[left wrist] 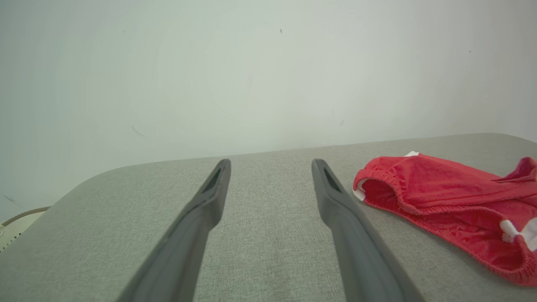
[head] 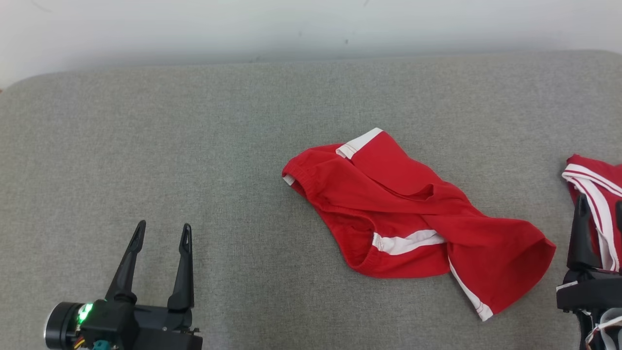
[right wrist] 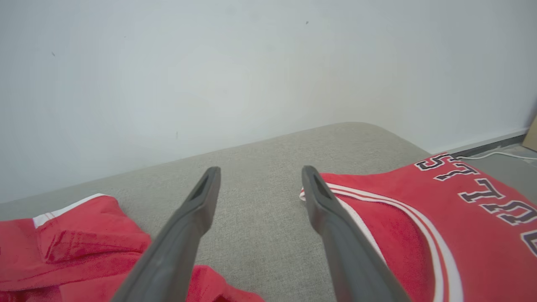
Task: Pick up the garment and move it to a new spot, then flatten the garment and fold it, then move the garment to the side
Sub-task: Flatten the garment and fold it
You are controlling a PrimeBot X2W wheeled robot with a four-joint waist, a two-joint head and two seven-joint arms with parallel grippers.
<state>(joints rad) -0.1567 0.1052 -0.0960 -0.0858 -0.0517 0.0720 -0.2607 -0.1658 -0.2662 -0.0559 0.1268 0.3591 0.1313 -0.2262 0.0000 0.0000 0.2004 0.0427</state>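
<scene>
A crumpled red garment, shorts with white stripes and an elastic waistband, lies in the middle of the grey padded table; it shows too in the left wrist view and the right wrist view. A second red garment, a jersey with white trim and dark lettering, lies at the table's right edge. My left gripper stands open at the lower left, far from the shorts, its jaws wide apart. My right gripper is open over the jersey's left edge, nothing between its fingers.
A pale wall runs along the table's far edge. The table's corners are rounded. Beyond the right end a white cable lies on the floor.
</scene>
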